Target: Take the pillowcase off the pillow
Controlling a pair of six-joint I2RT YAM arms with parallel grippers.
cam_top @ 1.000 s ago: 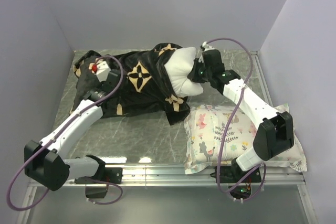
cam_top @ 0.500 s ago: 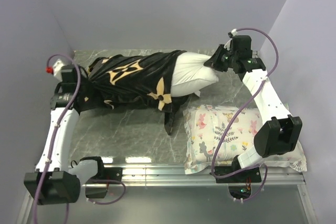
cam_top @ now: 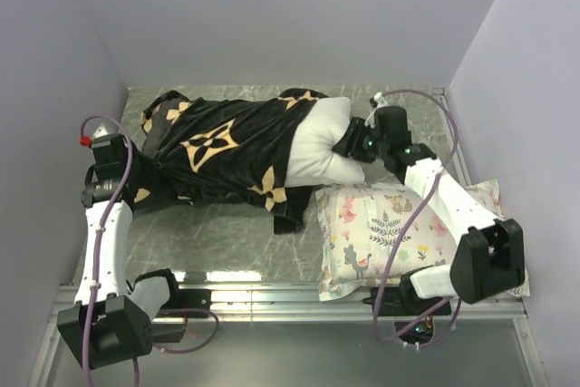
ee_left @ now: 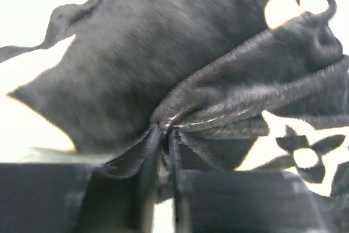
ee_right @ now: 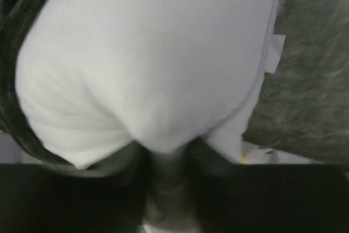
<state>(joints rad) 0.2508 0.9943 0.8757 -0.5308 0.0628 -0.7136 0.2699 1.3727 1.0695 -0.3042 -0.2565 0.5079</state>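
The black pillowcase (cam_top: pixel 217 147) with tan motifs covers the left part of the white pillow (cam_top: pixel 317 138), whose right end sticks out bare. At the case's left end, my left gripper (cam_top: pixel 147 169) is shut on a gathered bunch of black cloth; in the left wrist view the pillowcase (ee_left: pixel 136 53) draws to a point between the fingers of the left gripper (ee_left: pixel 163 135). My right gripper (cam_top: pixel 350 145) is at the pillow's bare end. In the right wrist view its fingers stand apart, and the pillow (ee_right: pixel 152 53) bulges into the gap of the right gripper (ee_right: pixel 169 151).
A smaller floral-print pillow (cam_top: pixel 399 224) lies at the front right, under the right arm and touching the white pillow. Grey walls close the marbled table (cam_top: pixel 227 233) at the back and both sides. The pillow's small tag (ee_right: pixel 277 53) hangs over the table (ee_right: pixel 316 80).
The right gripper has moved left and toward the front with the pillow's end, and its jaws have spread. The stretched pillowcase has slackened. The left gripper stays at the left end.
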